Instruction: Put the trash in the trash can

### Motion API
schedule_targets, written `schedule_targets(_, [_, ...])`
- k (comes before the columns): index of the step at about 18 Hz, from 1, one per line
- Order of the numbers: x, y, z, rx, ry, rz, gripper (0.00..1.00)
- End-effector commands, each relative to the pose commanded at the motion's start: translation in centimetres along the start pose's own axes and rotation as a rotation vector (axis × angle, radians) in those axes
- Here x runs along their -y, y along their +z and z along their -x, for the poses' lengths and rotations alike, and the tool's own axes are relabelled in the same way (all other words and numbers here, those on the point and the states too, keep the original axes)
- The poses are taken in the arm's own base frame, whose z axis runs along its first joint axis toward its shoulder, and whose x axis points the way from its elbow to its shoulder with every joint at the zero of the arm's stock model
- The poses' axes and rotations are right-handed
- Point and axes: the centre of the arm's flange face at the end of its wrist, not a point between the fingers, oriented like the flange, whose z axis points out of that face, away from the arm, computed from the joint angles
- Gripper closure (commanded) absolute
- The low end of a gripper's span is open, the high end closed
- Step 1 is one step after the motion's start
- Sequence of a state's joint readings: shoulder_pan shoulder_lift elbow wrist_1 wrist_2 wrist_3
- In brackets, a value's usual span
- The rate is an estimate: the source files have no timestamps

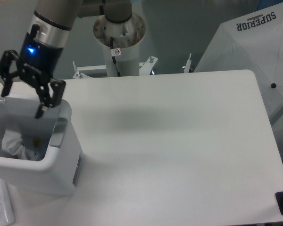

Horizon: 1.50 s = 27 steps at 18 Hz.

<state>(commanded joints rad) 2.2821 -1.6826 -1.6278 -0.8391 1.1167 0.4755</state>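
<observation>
The arm (56, 14) is a thick grey tube ending in a bright silver band, below which sits a black wrist housing with one small blue light glowing on its face. From that housing spreads the black gripper (20, 99), built of open jointed linkages with two slim black fingers (40, 111) (their tips are blunt and squared off). Behind stands the round pale base column (119, 44), bearing a small red-and-white sticker.

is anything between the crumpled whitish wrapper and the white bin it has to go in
Nothing visible: the crumpled whitish translucent wrapper already lies inside the boxy white plastic bin, below the open two-finger gripper.
</observation>
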Motion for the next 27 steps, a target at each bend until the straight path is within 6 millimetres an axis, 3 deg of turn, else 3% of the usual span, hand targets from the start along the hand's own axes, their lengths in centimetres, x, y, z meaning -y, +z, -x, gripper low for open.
schedule_targets(4, [0.1, -1.1, 10.6, 0.1, -0.102, -0.021, 0.0])
schedule_targets(6, [-0.4, -0.5, 14.7, 0.122, -0.143, -0.014, 0.0])
schedule_targets(9, [-2.3, -1.1, 20.7, 0.183, -0.211, 0.0, 0.0])
schedule_targets(12, [-3.6, -2.5, 23.5, 0.228, -0.237, 0.006, 0.0])
schedule_targets(14, [-4.7, -2.1, 24.8, 0.244, -0.136, 0.044, 0.0])
schedule_targets(19, [-11.1, 0.4, 27.8, 0.227, 0.195, 0.259, 0.0])
schedule_targets(21, [-12.9, -0.1, 29.2, 0.225, 0.275, 0.305, 0.0])
schedule_targets(27, [-15.5, 0.3, 30.5, 0.205, 0.295, 0.53, 0.0])
